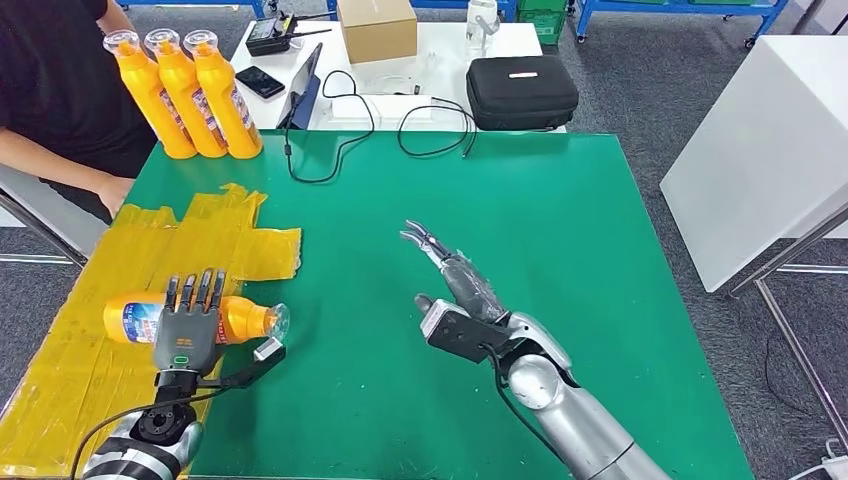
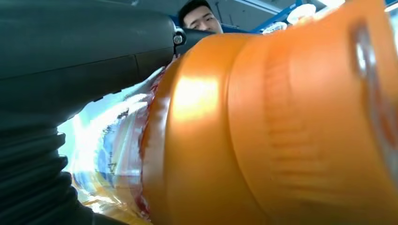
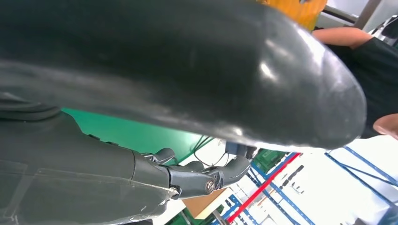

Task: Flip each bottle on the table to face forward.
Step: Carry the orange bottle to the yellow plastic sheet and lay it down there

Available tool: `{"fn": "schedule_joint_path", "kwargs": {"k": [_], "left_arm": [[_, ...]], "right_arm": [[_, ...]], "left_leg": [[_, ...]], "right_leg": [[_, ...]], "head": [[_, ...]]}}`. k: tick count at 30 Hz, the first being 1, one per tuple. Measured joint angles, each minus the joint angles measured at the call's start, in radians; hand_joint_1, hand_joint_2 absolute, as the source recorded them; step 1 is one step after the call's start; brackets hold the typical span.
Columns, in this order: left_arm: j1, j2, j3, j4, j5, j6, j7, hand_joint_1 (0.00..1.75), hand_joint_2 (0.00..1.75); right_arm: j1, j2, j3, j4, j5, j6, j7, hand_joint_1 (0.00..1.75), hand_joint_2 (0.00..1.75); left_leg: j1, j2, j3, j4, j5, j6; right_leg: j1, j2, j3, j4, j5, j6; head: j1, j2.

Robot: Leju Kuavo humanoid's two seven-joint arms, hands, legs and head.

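Green table (image 1: 560, 230) takes up most of the head view, with yellow tape sheeting (image 1: 150, 250) over its left part. Behind it, a white desk (image 1: 440, 50) carries a black case (image 1: 522, 92) and a cardboard box (image 1: 377, 28). A person (image 1: 60, 90) stands at far left. Three orange bottles (image 1: 185, 95) stand upright at the far left corner. Right hand (image 1: 455, 275) hovers over bare green, fingers extended, holding nothing. Left hand (image 1: 190, 325) lies over a bottle on its side (image 1: 135, 318) at the sheeting's edge, cap pointing right; whether it grips, cannot tell.
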Motion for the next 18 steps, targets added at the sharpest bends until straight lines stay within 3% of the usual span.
{"fn": "schedule_joint_path", "kwargs": {"k": [18], "left_arm": [[0.029,0.002,0.037,-0.033,0.0,-0.003,-0.026,0.0,0.0]], "right_arm": [[0.009,-0.018,0.002,-0.005,-0.001,-0.002,-0.001,0.0,0.0]], "left_leg": [[0.0,0.001,-0.001,0.0,0.0,0.0]], "right_leg": [[0.0,0.001,-0.002,0.0,0.0,0.0]], "head": [[0.0,0.0]]}}
